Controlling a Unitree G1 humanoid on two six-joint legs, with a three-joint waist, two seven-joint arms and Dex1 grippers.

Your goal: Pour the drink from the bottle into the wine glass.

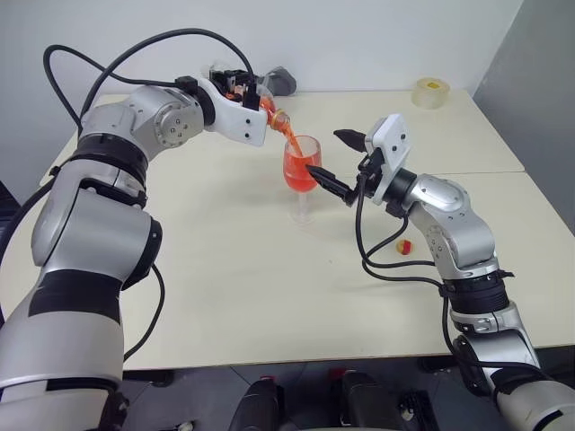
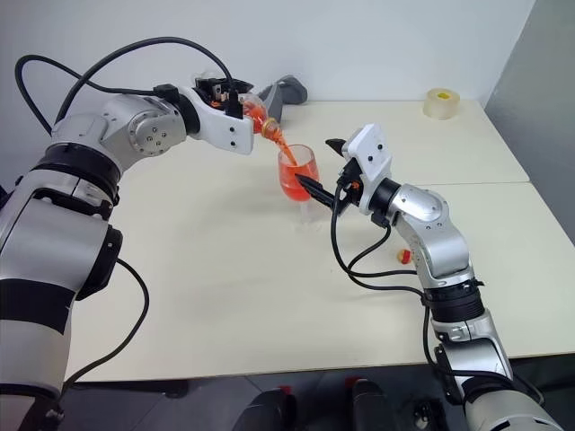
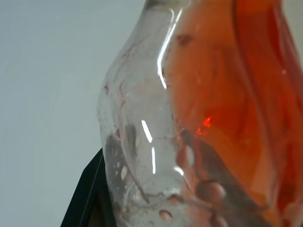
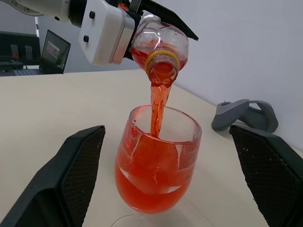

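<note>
Pouring is underway: your left end effector [image 1: 254, 97] grips the tilted bottle [image 4: 158, 47]; drink [image 4: 157, 106] streams into the wine glass [image 4: 156, 165], over half full. Your right end effector [image 1: 334, 160] is just beside it, open.

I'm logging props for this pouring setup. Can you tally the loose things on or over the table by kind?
Bottle, tipped and pouring: 1
Wine glass, part full of red-orange drink: 1
Tape roll: 1
Grey object at the far edge: 1
Small yellow-and-red item, likely the cap: 1
Total: 5
</note>
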